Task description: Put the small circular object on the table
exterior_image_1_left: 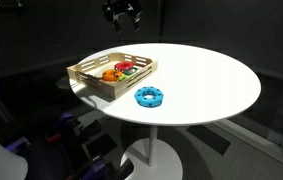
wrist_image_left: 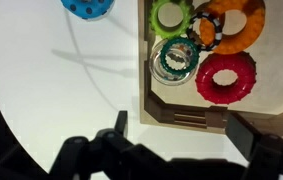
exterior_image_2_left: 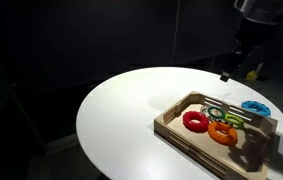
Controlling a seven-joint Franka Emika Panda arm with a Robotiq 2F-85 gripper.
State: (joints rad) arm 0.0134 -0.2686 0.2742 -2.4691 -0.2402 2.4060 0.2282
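Observation:
The small dark green ring (wrist_image_left: 158, 62) lies flat in the wooden tray (wrist_image_left: 181, 112), among a red ring (wrist_image_left: 226, 77), an orange ring (wrist_image_left: 231, 28) and a bright green ring (wrist_image_left: 169, 15). It also shows in an exterior view (exterior_image_2_left: 221, 113). My gripper (wrist_image_left: 181, 135) is open and empty, high above the tray's near edge, apart from all the toys. In an exterior view the gripper (exterior_image_1_left: 122, 18) hangs well above the round white table (exterior_image_1_left: 211, 85).
A bright blue bumpy ring (exterior_image_1_left: 148, 96) lies on the table (exterior_image_2_left: 121, 120) beside the tray (exterior_image_1_left: 111, 72); it shows in the wrist view (wrist_image_left: 88, 5) too. White tabletop (wrist_image_left: 61, 90) spreads beyond the tray. The surroundings are dark.

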